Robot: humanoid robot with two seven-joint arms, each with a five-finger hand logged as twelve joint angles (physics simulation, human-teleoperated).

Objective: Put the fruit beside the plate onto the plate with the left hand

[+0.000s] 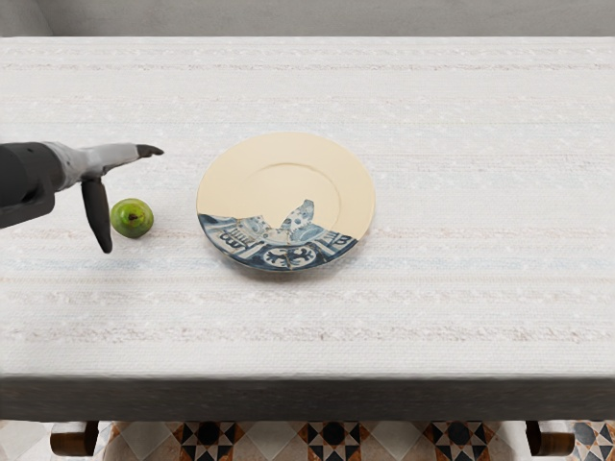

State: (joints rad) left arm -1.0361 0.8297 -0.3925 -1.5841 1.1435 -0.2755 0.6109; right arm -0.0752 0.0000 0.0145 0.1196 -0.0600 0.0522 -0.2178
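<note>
green fruit (132,218) just left of the plate (288,168), with the left hand (97,173) farther left, fingers (96,216) spread, holding nothing.

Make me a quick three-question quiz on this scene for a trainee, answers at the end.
1. Multiple choice: in the picture, where does the green fruit lie relative to the plate? A: left of it. B: on it. C: right of it.
2. Fill in the blank: the left hand, near the green fruit, has its fingers ____ (open or shut).
3. True or false: the green fruit already lies on the plate.

Key: 1 A. 2 open; it holds nothing. 3 false; the plate carries nothing.
</note>
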